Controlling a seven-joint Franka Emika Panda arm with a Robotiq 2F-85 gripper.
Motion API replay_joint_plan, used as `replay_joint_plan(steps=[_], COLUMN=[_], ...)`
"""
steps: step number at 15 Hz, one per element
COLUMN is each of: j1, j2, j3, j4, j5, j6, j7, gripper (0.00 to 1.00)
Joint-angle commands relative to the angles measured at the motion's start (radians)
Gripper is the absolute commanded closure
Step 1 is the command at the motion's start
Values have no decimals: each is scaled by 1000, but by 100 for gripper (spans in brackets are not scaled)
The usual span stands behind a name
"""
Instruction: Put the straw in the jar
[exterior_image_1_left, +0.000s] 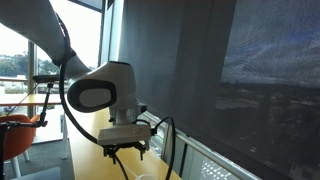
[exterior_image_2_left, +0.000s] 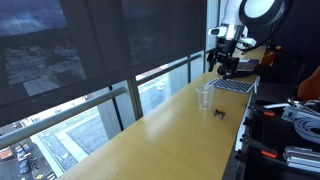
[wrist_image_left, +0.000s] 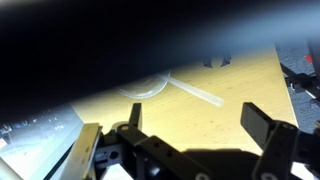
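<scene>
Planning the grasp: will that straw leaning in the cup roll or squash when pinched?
The straw looks thin and leans in the clear cup, so a nudge probably shifts it. Likely light; the open gripper pinching hard might flatten it.

The white arm (exterior_image_1_left: 45, 28) enters from the upper corner in an exterior view and bends downward, ending in a rounded wrist (exterior_image_1_left: 100, 90) that lies roughly level. A black cable (exterior_image_1_left: 66, 112) loops down alongside the arm toward the wrist. Below the wrist hangs the gripper (exterior_image_1_left: 126, 152), pointing straight down. Its dark fingers (exterior_image_1_left: 143, 150) are spread wide apart and grasp nothing. In the wrist view the two fingers rise from the bottom edge, one at each side, with an empty gap between them.
</scene>
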Motion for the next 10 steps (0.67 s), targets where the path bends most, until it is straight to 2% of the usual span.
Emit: replay_joint_plan(steps=[1,10], j1=[-9,-53], j2=[3,68], j3=[-8,-36], j4=[13,115], j5=[-3,-2], j6=[7,-1], j7=[-2,-7], gripper=[0,0])
